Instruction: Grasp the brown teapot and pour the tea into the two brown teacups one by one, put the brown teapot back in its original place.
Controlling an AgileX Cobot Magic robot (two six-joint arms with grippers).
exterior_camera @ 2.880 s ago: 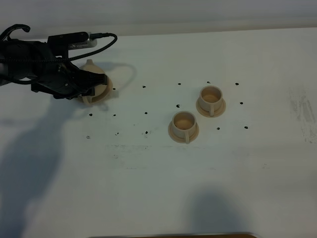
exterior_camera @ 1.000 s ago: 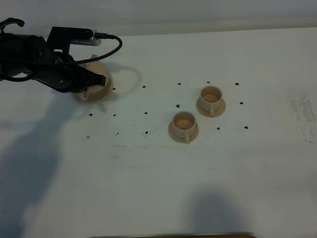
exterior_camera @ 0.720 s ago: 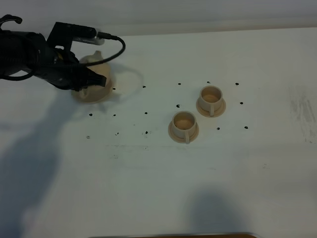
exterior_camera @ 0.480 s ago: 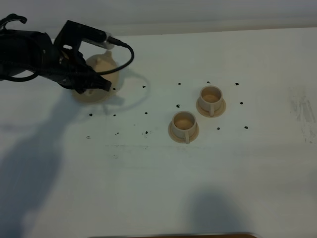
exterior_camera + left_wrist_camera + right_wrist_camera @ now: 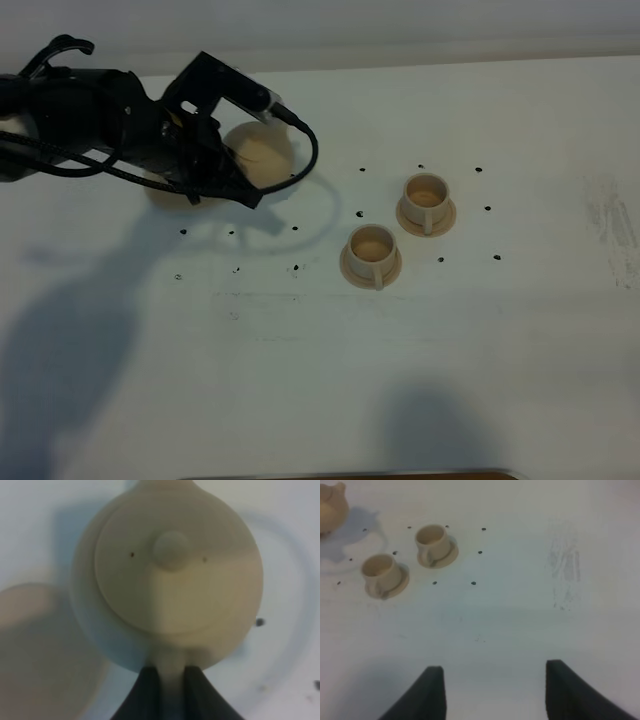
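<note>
The brown teapot (image 5: 264, 150) hangs above the table, right of its flat saucer (image 5: 162, 196), which the left arm partly hides. My left gripper (image 5: 228, 165) is shut on the teapot's loop handle. The left wrist view shows the lid and knob (image 5: 171, 550) from above, the handle between my fingers (image 5: 146, 692), and the saucer (image 5: 35, 645) beside and below the pot. The two brown teacups (image 5: 372, 254) (image 5: 427, 203) stand on their small saucers at centre right. My right gripper (image 5: 495, 695) is open and empty over bare table; that view also shows the cups (image 5: 382, 572) (image 5: 434, 542) and the teapot (image 5: 330, 510).
Small black dots (image 5: 296, 229) mark the white table around the saucer and the cups. A faint grey smudge (image 5: 612, 215) lies at the far right. A brown strip (image 5: 350, 474) shows at the near edge. The left arm's cable (image 5: 305, 150) loops around the teapot.
My left gripper has lifted the teapot off its saucer and carried it to the right, toward the cups. The cups have not moved.
</note>
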